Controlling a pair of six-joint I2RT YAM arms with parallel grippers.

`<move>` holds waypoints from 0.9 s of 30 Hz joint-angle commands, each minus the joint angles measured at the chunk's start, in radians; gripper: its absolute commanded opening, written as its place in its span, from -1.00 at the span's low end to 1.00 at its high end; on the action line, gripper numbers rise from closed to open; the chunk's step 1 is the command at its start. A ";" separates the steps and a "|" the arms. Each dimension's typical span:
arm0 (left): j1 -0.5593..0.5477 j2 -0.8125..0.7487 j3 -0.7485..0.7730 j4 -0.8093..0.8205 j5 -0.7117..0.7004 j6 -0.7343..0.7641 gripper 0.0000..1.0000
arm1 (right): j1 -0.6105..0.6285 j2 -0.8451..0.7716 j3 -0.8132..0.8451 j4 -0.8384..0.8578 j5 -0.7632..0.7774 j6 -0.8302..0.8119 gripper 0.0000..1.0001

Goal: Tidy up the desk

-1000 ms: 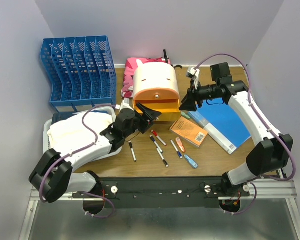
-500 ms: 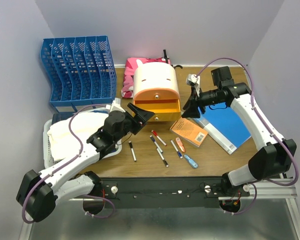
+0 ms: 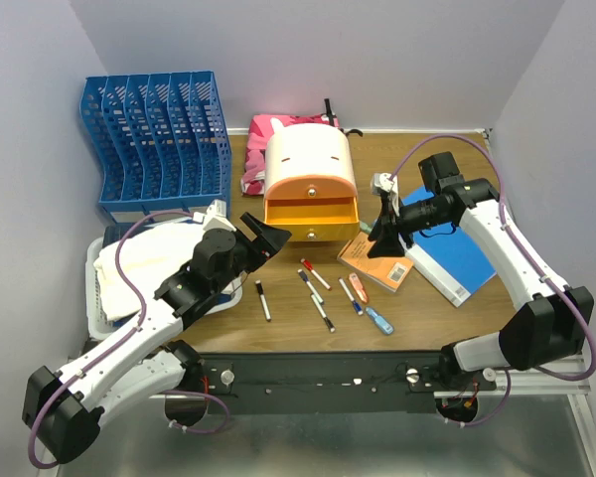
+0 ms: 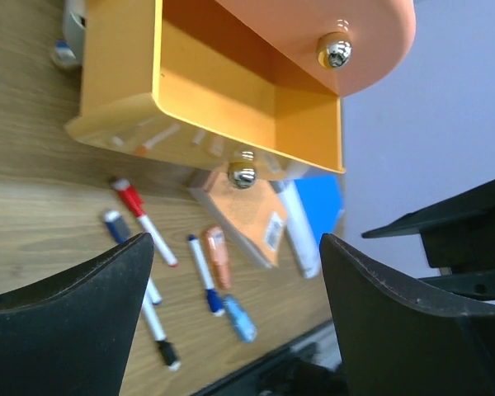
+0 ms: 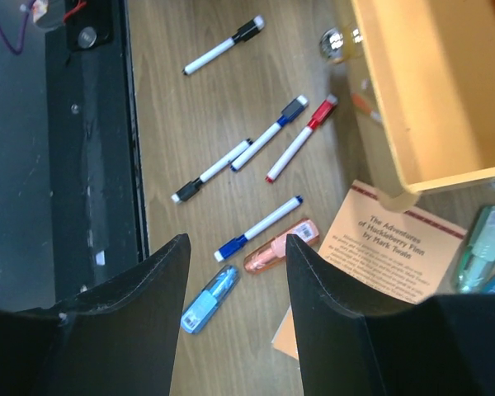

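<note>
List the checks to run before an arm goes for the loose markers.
1. Left gripper open and empty: ok.
2. Right gripper jaws apart, nothing between them: ok.
3. Top drawer of the organizer pulled out, visible inside bare: ok.
4. Red marker lying flat on the desk, nothing on top of it: ok.
5. Orange book clear of the organizer: cannot tell; in the right wrist view its corner meets the organizer's front.
</note>
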 commanded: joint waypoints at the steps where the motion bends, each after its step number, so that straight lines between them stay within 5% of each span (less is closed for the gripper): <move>1: 0.006 -0.041 0.078 -0.110 -0.095 0.267 0.80 | 0.032 -0.049 -0.103 -0.004 0.010 -0.085 0.16; 10: 0.009 -0.139 0.139 -0.314 -0.188 0.511 0.82 | 0.278 -0.113 -0.307 0.248 0.231 0.054 0.16; 18: 0.009 -0.271 0.095 -0.399 -0.230 0.514 0.82 | 0.454 -0.093 -0.477 0.508 0.481 0.253 0.14; 27: 0.009 -0.337 0.067 -0.454 -0.247 0.502 0.82 | 0.508 -0.066 -0.596 0.700 0.686 0.378 0.12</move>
